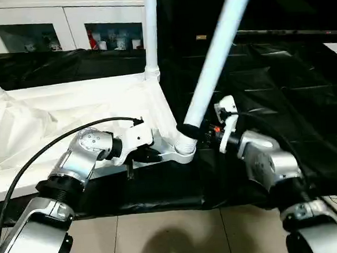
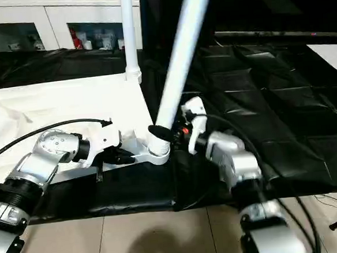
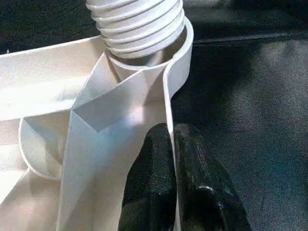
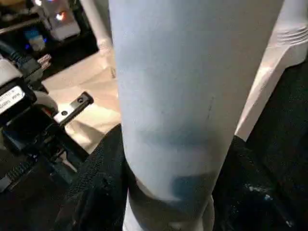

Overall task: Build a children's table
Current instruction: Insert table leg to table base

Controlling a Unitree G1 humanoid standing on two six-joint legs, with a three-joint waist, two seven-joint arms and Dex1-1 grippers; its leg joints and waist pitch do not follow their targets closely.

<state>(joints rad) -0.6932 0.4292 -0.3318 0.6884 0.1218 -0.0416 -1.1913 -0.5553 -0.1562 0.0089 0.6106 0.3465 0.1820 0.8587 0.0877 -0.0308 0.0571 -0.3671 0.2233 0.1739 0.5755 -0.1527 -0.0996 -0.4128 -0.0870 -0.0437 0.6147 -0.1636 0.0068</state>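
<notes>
The small white plastic rectangular tabletop (image 1: 69, 110) is lying upside down on the black-covered desk (image 1: 281, 89), ribbed underside facing up, its near corner sitting close to the desk's front edge. A long white tapered tube leg (image 1: 215, 53) is standing in the near round corner socket (image 1: 181, 147), its long axis leaning up and away toward the robot's right rather than upright; its threaded end (image 3: 137, 24) is sitting in the socket, seen in the left wrist view. A second white leg (image 1: 150, 29) is standing upright in the far corner socket. The left pincer (image 3: 169, 159) is slanting downward, reaching in from the left, fingers together and pinching the tabletop's thin rim wall just beside the near socket. The right pincer (image 1: 199, 130) is coming in from the right with its silver forearm (image 1: 269, 166) bent at the wrist, fingers clamped around the leaning leg just above the socket.
</notes>
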